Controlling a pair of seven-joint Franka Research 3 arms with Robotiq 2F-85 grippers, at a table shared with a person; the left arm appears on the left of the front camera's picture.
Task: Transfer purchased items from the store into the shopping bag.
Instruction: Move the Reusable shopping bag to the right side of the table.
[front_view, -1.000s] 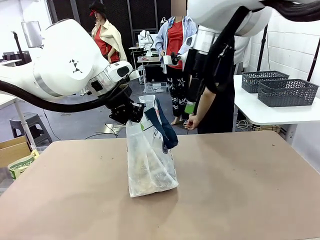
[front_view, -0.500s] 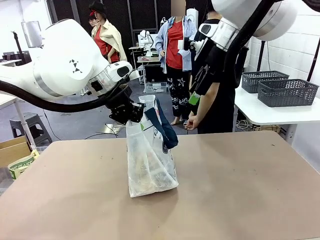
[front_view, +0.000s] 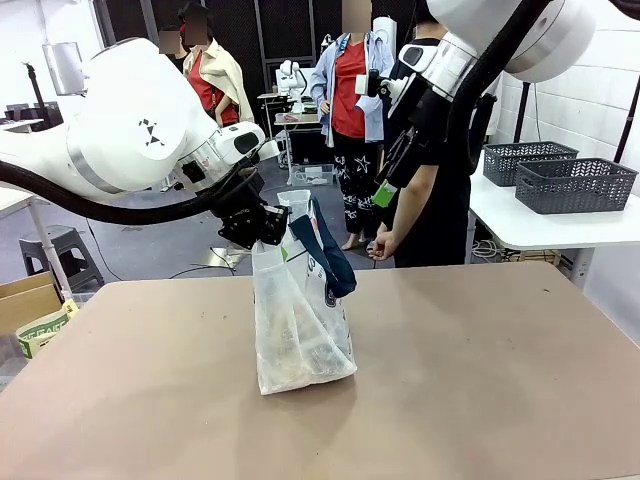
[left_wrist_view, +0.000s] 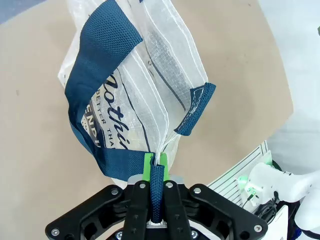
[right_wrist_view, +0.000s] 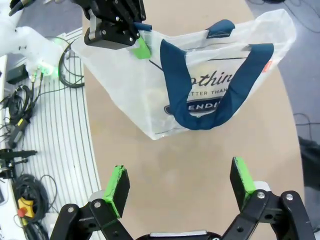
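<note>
My right tool (right_wrist_view: 180, 186) barely moved vs 0.5 s ago, still high above shopping bag (front_view: 300, 320), jaws wide apart. Left tool (left_wrist_view: 155, 172) still clamped on bag handle (left_wrist_view: 157, 192).

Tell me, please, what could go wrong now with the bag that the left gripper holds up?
1. The left gripper pinches the shopping bag by one navy handle and the rim beside it; this thin grip might slip, and the bag would slump.
2. The other handle hangs down outside the bag, so the open right gripper above could snag it.
</note>
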